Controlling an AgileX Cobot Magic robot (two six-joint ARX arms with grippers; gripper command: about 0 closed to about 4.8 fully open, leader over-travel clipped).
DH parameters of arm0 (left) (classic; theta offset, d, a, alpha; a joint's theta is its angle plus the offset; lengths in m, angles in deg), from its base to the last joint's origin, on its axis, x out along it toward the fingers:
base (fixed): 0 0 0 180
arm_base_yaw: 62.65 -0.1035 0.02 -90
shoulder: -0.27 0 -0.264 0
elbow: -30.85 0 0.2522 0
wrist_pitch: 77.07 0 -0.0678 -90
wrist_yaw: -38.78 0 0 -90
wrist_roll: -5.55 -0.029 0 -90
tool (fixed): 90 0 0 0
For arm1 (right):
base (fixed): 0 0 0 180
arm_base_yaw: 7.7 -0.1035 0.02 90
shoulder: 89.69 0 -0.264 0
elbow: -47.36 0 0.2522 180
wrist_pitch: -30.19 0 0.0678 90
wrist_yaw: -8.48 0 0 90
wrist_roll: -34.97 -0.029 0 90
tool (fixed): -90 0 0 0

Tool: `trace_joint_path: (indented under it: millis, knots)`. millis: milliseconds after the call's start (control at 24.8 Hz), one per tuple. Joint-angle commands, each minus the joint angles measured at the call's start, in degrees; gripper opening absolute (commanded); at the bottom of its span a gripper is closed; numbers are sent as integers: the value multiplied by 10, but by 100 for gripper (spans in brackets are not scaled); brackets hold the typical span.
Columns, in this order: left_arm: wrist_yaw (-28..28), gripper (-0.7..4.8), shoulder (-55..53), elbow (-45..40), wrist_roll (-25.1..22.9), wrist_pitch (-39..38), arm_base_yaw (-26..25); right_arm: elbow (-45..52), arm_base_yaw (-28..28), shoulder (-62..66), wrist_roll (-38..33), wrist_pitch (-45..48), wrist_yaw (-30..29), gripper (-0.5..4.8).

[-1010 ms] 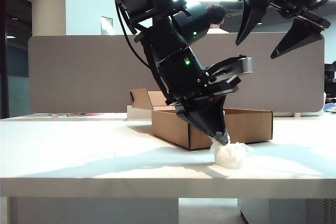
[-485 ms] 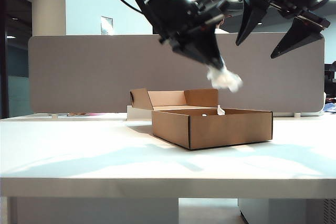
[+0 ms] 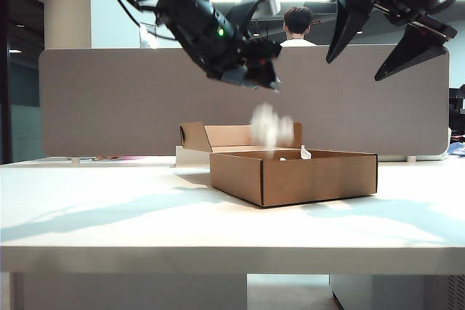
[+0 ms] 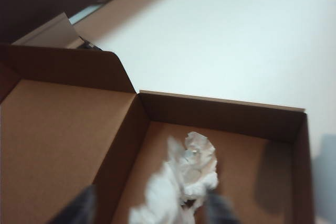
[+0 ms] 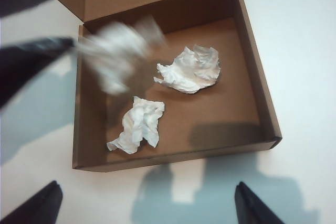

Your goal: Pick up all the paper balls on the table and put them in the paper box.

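left arm (image 3: 203,23): black housing, green indicator light, black cable looped behind
left gripper (image 3: 267,78): black
right gripper (image 3: 378,41): black, two long pointed fingers

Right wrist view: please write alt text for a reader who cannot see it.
A blurred paper ball falls toward the open brown paper box, where two crumpled white paper balls already lie on its floor. The box sits on the white table, and the right gripper hangs open above it.

Matt brown cardboard paper box (image 5: 252,85); crumpled white paper balls (image 5: 190,70).
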Motion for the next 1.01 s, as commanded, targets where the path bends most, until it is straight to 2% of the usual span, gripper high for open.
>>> trace_joint_path:
  millis: [40, 81, 121, 202, 242, 283, 363, 404, 444, 485, 525, 646, 727, 808, 848, 1010]
  knots:
    - [3, 312, -12, 1, 1, 10, -1, -1, -1, -4, 2, -6, -2, 409]
    - [3, 338, -15, 1, 2, 4, -1, -1, -1, -5, 2, -14, -3, 344]
    - [3, 341, -13, 1, 3, -6, -1, -1, -1, -7, 2, -26, -6, 264]
    - [16, 341, -4, 1, 29, -33, 0, -1, -1, -11, 2, -44, -10, 154]
    - [24, 339, 7, 1, 46, -76, 2, 0, -1, -13, 5, -61, -18, 93]
    - [27, 335, 16, 1, 55, -108, 2, 0, -1, -15, 8, -71, -24, 83]
    - [32, 261, 31, 1, 83, -199, 6, 0, -1, -16, 13, -90, -31, 56]
    - [44, 162, 36, 1, 83, -249, 12, 0, -1, -16, 18, -97, -31, 49]
    - [56, 106, 36, 1, 83, -271, 17, 0, -1, -16, 19, -98, -31, 49]
    - [70, 54, 32, 0, 58, -289, 21, 0, -1, -16, 19, -95, -31, 48]
    - [74, 50, 24, 0, 40, -292, 28, 0, -1, -16, 19, -91, -31, 48]
    - [97, 46, 3, 0, 38, -309, 51, 0, -1, -16, 19, -85, -31, 48]
    - [99, 12, -11, 0, 36, -310, 67, 0, -1, -16, 19, -85, -31, 48]
    - [99, 12, -19, 0, 23, -307, 71, 0, -1, -16, 19, -85, -31, 48]
    - [92, 12, -25, 0, 21, -304, 72, 0, -1, -16, 19, -85, -31, 48]
    - [-13, 12, -46, 0, 23, -309, 71, 0, -1, -16, 19, -87, -31, 49]
